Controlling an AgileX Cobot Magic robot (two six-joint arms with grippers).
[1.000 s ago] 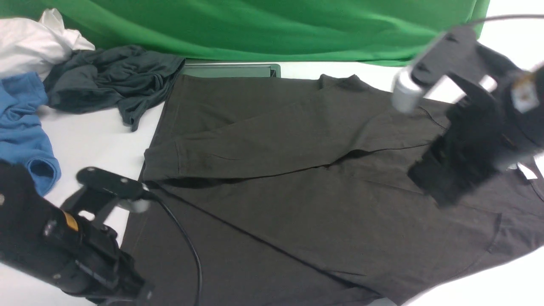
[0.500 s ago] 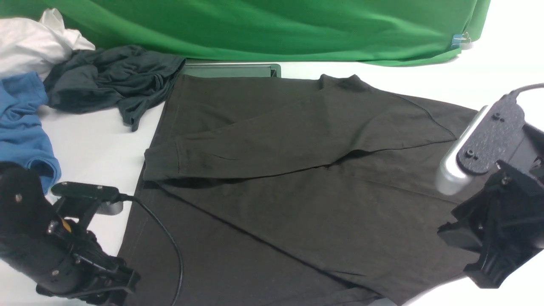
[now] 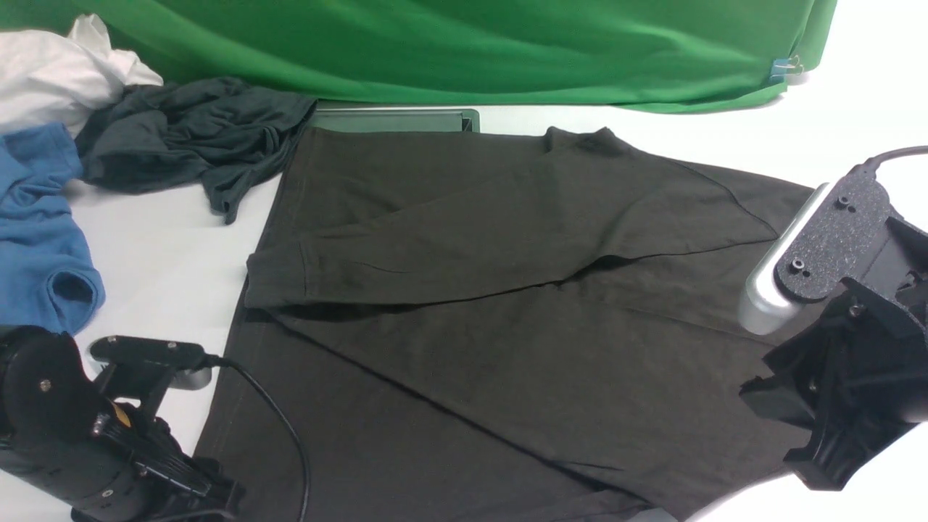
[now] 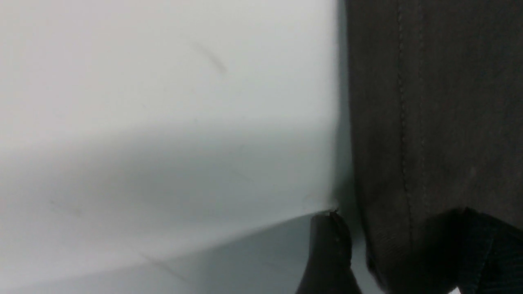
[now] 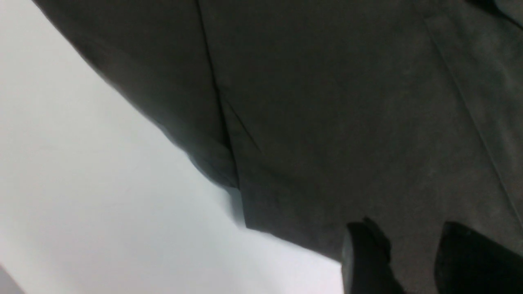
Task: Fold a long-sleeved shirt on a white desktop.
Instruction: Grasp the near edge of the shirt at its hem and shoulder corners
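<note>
front view: the long-sleeved shirt (image 3: 507,312) lies spread flat on the white desktop (image 3: 167,239), with one sleeve folded across its body. my left gripper (image 3: 210,500) sits low by the shirt's near left hem. my right gripper (image 3: 805,449) is over its near right edge.

left wrist view: the fingers (image 4: 327,253) stand wide apart, straddling the stitched hem and clamping nothing.

right wrist view: the fingers (image 5: 363,257) are parted above the fabric beside the shirt's edge, and i see nothing pinched between them.
</note>
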